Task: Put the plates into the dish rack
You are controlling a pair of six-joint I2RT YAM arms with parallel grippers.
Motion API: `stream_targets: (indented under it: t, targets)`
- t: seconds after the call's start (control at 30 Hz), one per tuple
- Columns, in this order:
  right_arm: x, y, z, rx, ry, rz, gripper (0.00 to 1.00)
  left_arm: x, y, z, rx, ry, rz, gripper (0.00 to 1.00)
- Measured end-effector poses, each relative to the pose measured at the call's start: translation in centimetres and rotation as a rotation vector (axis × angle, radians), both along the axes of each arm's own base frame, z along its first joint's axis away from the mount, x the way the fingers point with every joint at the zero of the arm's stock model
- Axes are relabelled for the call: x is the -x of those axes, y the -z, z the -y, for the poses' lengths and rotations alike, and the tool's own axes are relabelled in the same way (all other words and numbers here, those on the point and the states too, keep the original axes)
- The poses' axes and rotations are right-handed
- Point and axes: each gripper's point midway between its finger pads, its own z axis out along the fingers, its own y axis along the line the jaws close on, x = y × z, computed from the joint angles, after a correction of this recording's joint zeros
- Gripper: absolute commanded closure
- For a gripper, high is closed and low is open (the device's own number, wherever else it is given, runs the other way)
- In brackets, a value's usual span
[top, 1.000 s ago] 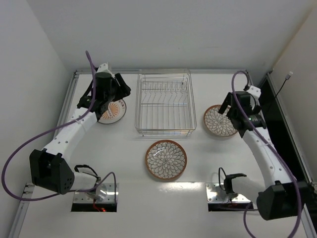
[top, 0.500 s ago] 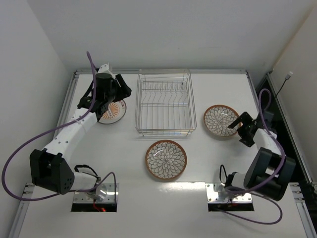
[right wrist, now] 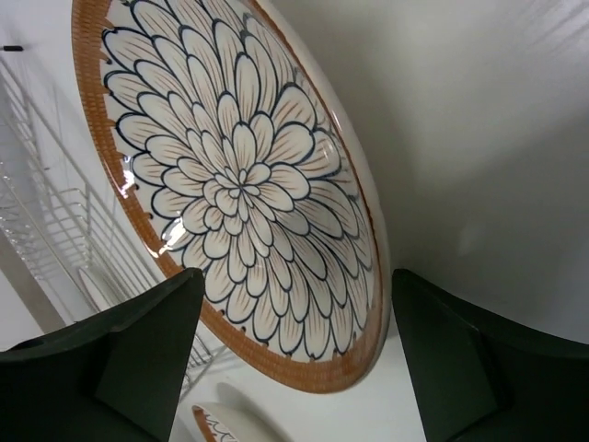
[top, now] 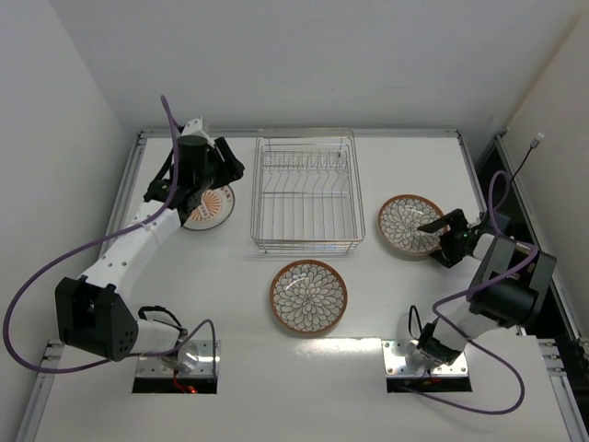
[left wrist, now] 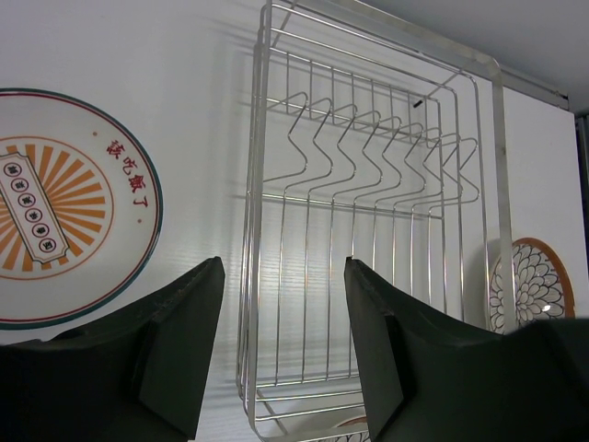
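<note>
Your right gripper (right wrist: 296, 281) is down low near the right edge of the table (top: 396, 170). Its jaws are spread, and the near rim of the round ceramic plate with a terracotta-orange rim and white petal pattern (right wrist: 241, 189) shows in the gap between them. Whether either pad touches it, you cannot tell from these views. That plate lies flat, just right of the rectangular silver wire dish rack (top: 306, 191), which stands toward the middle of the far edge with nothing in it. Your left gripper (left wrist: 285, 267) hangs half spread and holding nothing over the far-left part of the table, beside the round white plate with an orange sunburst face (left wrist: 55, 203). A larger petal-patterned plate (top: 308, 296) lies in front of the rack, toward the near edge. Watch the pinch: because the plate is flat on the table, a finger that fails to get under the rim would likely shove it toward the rack rather than lift it. Glazed ceramic held by one edge may also swing or slip as you raise it. The light wire rack could slide if the plate strikes a prong off-line, so enter squarely between the dividers.
</note>
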Motion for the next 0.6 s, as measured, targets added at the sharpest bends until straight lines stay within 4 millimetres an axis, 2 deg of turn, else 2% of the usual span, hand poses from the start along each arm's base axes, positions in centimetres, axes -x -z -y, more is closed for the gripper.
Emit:
stream_targets:
  t: [0.1, 0.13, 0.33, 0.37, 0.5, 0.6]
  targets:
    - [-0.6, 0.1, -0.1, -0.025, 0.011, 0.021, 0.35, 0.0, 0.0, 0.0, 0.000, 0.001, 0.000, 0.48]
    - [-0.8, 0.2, -0.1, -0.034, 0.017, 0.023, 0.47, 0.0, 0.0, 0.0, 0.001, 0.001, 0.000, 0.48]
    - [-1.1, 1.5, -0.4, -0.091, 0.035, 0.003, 0.87, 0.1, -0.2, 0.0, 0.002, 0.002, 0.003, 0.48]
    - [-1.1, 1.5, -0.5, -0.096, 0.038, 0.002, 1.00, 0.1, -0.2, 0.0, 0.002, 0.002, 0.004, 0.48]
    - [-0.4, 0.1, -0.2, -0.040, 0.066, 0.012, 1.00, 0.0, -0.2, -0.1, -0.001, -0.004, 0.004, 0.48]
    - [0.3, -2.6, 1.0, 0.066, 0.112, 0.026, 1.00, 0.1, -0.2, -0.2, -0.004, -0.005, 0.006, 0.46]
